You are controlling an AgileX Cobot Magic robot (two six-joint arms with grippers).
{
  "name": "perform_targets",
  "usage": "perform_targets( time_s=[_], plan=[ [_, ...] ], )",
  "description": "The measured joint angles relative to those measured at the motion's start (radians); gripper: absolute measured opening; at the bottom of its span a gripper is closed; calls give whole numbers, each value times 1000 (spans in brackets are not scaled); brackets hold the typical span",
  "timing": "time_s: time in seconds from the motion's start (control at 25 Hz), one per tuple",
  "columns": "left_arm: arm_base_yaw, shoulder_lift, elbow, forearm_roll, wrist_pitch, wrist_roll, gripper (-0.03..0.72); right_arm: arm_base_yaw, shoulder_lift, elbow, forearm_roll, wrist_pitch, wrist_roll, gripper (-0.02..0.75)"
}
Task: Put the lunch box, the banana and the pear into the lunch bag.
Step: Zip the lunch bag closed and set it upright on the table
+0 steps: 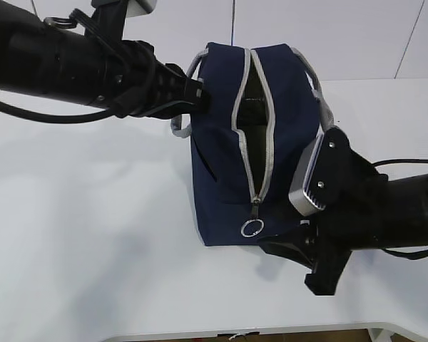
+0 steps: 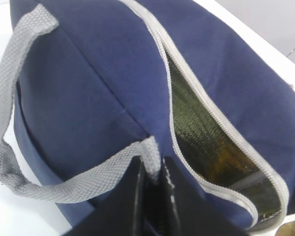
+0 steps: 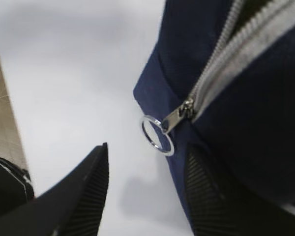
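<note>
The navy lunch bag (image 1: 221,164) stands in the middle of the white table, its grey zipper (image 1: 265,142) open along the top. The ring pull (image 1: 251,229) hangs at the near end. My left gripper (image 1: 196,96) is shut on the grey strap handle (image 2: 64,189) at the bag's far left; its jaws (image 2: 151,162) pinch the strap's end. My right gripper (image 3: 146,157) is open at the bag's near corner, with the ring pull (image 3: 157,135) just above the gap. Inside the opening I see shiny lining with a yellowish patch (image 2: 221,164). The lunch box, banana and pear cannot be made out.
The white table (image 1: 93,214) stretches to the left and front of the bag; its front edge (image 1: 200,333) runs along the bottom. A second grey strap (image 1: 317,89) lies on the bag's right side. A tan surface (image 3: 5,123) shows at the left of the right wrist view.
</note>
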Motion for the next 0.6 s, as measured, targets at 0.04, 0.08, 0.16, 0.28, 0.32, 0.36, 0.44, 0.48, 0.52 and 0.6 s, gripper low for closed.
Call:
perform_targets(
  time_s=[0.04, 0.08, 0.16, 0.28, 0.32, 0.36, 0.44, 0.48, 0.52, 0.6],
  plan=[
    [0, 0, 0, 0, 0, 0, 8, 0, 12, 0, 23, -4, -22, 416],
    [0, 0, 0, 0, 0, 0, 8, 0, 22, 0, 42, -6, -38, 416],
    [0, 0, 0, 0, 0, 0, 8, 0, 46, 0, 68, -8, -62, 416],
    [0, 0, 0, 0, 0, 0, 8, 0, 72, 0, 77, -12, -88, 416],
    [0, 0, 0, 0, 0, 0, 8, 0, 78, 0, 79, -12, -90, 416],
    [0, 0, 0, 0, 0, 0, 8, 0, 83, -2, 79, -12, -94, 416],
    [0, 0, 0, 0, 0, 0, 8, 0, 95, -16, 79, -12, -98, 416],
    [0, 0, 0, 0, 0, 0, 8, 0, 101, -23, 79, -12, -100, 416],
    [0, 0, 0, 0, 0, 0, 8, 0, 111, -35, 79, -12, -100, 416],
    [0, 0, 0, 0, 0, 0, 8, 0, 130, -55, 79, -12, -100, 416]
  ],
)
